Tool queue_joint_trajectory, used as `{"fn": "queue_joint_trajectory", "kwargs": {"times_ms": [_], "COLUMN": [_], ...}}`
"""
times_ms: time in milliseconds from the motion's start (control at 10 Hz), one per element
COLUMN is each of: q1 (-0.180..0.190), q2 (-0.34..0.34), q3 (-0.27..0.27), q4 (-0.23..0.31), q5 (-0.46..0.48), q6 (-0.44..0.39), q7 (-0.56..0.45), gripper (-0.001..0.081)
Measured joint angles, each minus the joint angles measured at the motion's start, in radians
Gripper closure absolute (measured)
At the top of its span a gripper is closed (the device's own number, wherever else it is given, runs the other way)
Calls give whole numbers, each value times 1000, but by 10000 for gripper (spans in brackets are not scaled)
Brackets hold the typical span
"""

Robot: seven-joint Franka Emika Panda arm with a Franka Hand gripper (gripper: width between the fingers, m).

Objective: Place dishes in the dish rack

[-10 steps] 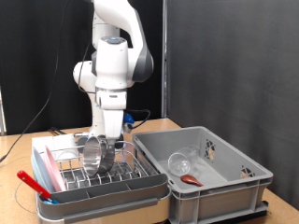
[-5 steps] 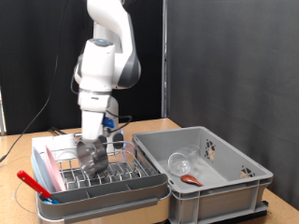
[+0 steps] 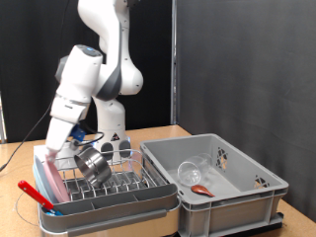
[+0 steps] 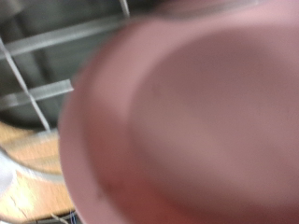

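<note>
In the exterior view the white Franka arm leans down towards the left of the frame, its gripper point(image 3: 61, 146) low over the back left part of the low dark grey plastic dish rack point(image 3: 148, 200) with its silver wire grid of upright prongs. How far the gripper stands open cannot be told, and no object can be seen between its fingers. The shiny round steel bowl point(image 3: 95, 164) sits tilted on its side among the prongs in the middle of the rack, just to the right of the gripper. Flat pink and blue items stand on edge at the rack's left side, and a red-handled utensil point(image 3: 33, 193) lies at the lower left corner.

To the right, just beside the rack, stands the deeper plain grey plastic crate point(image 3: 252, 203). Inside it the clear drinking glass point(image 3: 193, 170) lies on its side, and the reddish-brown spoon point(image 3: 203, 188) rests on the crate floor just in front of it. Both containers sit on the wooden bench point(image 3: 163, 132).

The wrist view is almost filled by a blurred pink rounded surface point(image 4: 187, 121) very close to the lens; behind it, grey wire bars point(image 4: 47, 65) of the rack show in the upper left corner.
</note>
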Motion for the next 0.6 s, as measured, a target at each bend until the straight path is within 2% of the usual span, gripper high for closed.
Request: {"fn": "queue_joint_trajectory", "kwargs": {"times_ms": [100, 300, 500, 600], "q1": [-14, -15, -16, -13], "q2": [20, 37, 56, 60], "q3": [-2, -4, -9, -12], "q4": [9, 18, 29, 34], "q5": [-27, -30, 7, 62], "q6": [28, 49, 62, 66], "q7": [1, -16, -52, -102], "gripper": [3, 3, 3, 3]}}
